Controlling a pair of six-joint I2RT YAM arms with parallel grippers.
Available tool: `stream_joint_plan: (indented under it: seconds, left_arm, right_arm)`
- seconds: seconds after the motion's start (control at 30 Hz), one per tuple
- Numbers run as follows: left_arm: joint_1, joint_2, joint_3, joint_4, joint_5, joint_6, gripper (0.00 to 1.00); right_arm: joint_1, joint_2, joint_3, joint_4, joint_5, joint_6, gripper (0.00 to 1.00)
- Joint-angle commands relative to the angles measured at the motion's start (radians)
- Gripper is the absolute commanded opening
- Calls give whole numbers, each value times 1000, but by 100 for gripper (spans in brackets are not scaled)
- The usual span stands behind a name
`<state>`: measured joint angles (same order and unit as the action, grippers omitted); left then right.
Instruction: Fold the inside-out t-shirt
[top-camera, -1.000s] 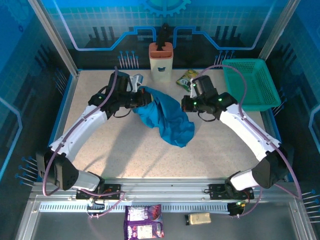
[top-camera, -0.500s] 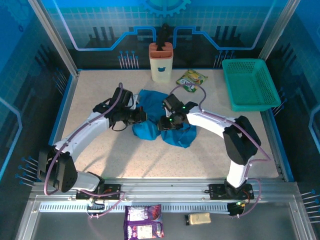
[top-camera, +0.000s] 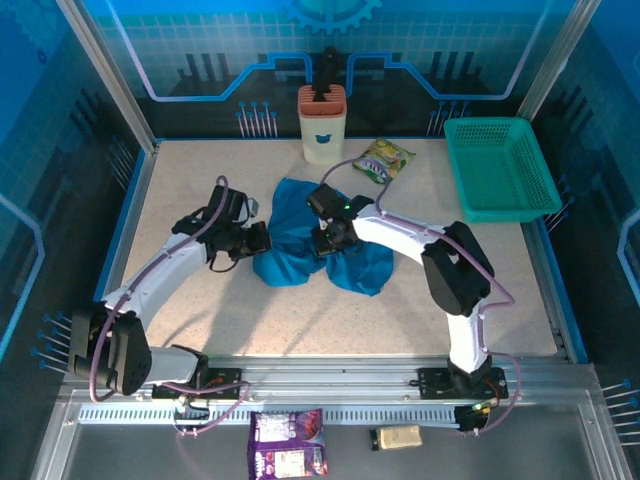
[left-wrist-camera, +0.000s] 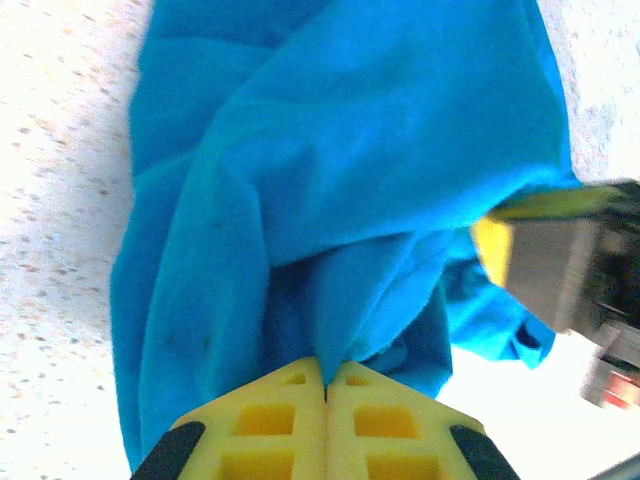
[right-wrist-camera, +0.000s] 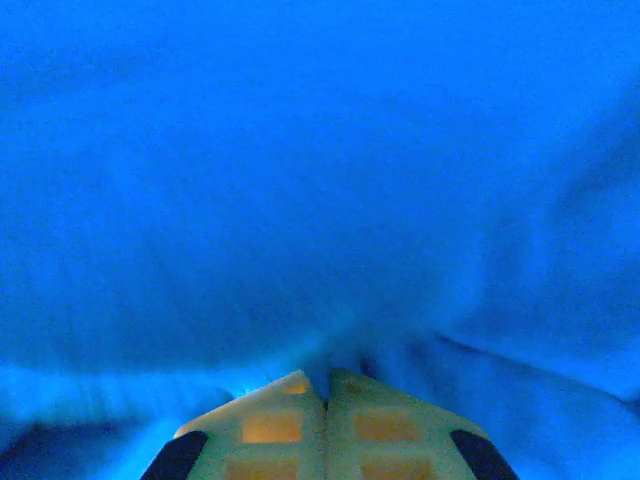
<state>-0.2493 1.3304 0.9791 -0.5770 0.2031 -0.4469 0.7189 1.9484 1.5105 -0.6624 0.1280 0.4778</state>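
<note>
We see our left fingers (left-wrist-camera: 280, 410) and right fingers (right-wrist-camera: 270, 425) both closed, pinching the bunched blue t-shirt (top-camera: 288, 262) on the table (top-camera: 405, 294).

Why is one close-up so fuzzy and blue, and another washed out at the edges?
Right wrist view: the t-shirt sits very close to the lens, so it blurs. Left wrist view: the t-shirt is sharp, but the table is overexposed to near white. Top external view: even light, sharp, soft shadows on the table.
</note>
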Motion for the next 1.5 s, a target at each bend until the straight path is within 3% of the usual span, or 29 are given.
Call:
stream_joint_plan:
  seconds: [0.0,0.3,0.53,0.67,0.77,0.97,1.07,1.23,1.47]
  left_arm:
    - [56,-8,38,9,10,30,0]
    - [117,7,26,38,83,14,0]
    - [99,-5,-171,111,166,-17,4]
    - [61,-9,-230,157,201,-47,5]
    - [44,-23,-243,191,226,-78,5]
    - [42,-37,-223,187,218,-91,5]
    - [43,-49,-214,188,224,-99,5]
    - [42,-56,-187,179,221,-98,5]
    - [42,-57,-163,170,228,-94,5]
  right_arm:
    - [-65,-204,-4,-100,55,-46,0]
    - [-343,-631,-163,-200,-24,-84,0]
    - [-448,-687,-364,-242,-32,-86,0]
    - [-345,-631,-338,-269,89,-51,19]
    - [-218,-596,-278,-233,92,-14,34]
    - [93,-459,-190,-63,15,33,39]
    - [200,-374,-193,23,-16,74,39]
    - [295,-246,-230,162,-23,124,51]
    - [303,-110,-276,362,-81,221,57]
